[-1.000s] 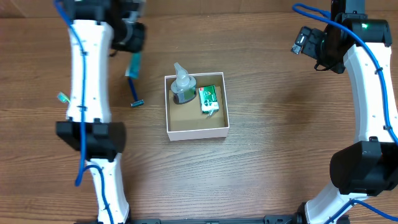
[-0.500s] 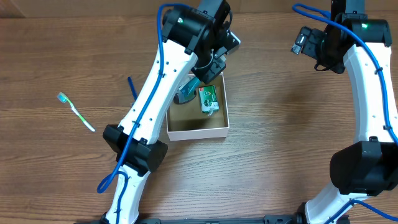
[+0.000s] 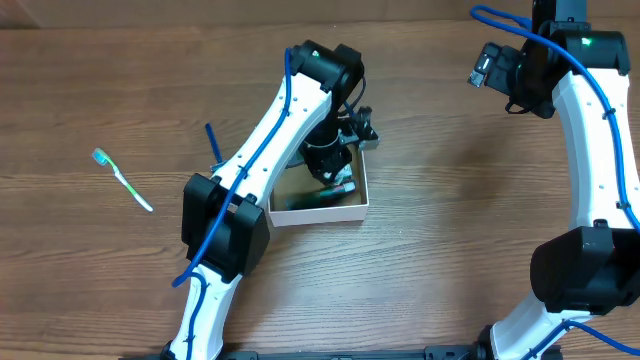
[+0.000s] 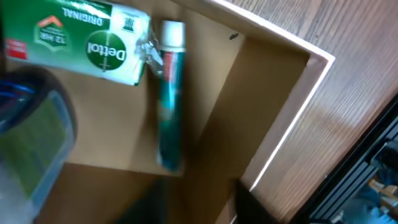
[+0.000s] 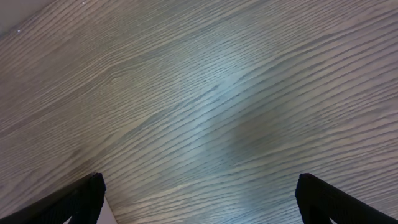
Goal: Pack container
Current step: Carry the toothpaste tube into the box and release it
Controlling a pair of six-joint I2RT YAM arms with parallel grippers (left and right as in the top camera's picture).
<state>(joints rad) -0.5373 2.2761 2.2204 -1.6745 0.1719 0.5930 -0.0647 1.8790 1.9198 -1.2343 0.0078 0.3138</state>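
- The box (image 3: 316, 214) sits mid-tabletop (image 3: 440, 250), white walls and brown floor; the left arm (image 3: 285, 120) reaches over it from the near left and hides most of its inside from overhead
- The left pincer (image 4: 199, 200) hangs low over the box; in the wrist view its fingers are two dark, blurred shapes at the bottom edge, partly apart with bare brown floor between them; it holds nothing
- A teal tube (image 4: 168, 99) with a white cap lies flat on the box floor; its capped end touches the corner of a green soap pack (image 4: 74, 38); from overhead the tube runs left to right along the near wall
- A clear bottle (image 4: 31, 130), badly blurred, stands beside the soap at the left edge of the wrist view
- The right pincer (image 5: 205, 200) hovers over bare wood at the far right, well apart from the box; its fingers are spread wide and hold nothing
- A toothbrush (image 3: 122, 180) lies on the tabletop well left of the box
- A blue stick (image 3: 212, 140) lies between toothbrush and box; the left arm hides its near end
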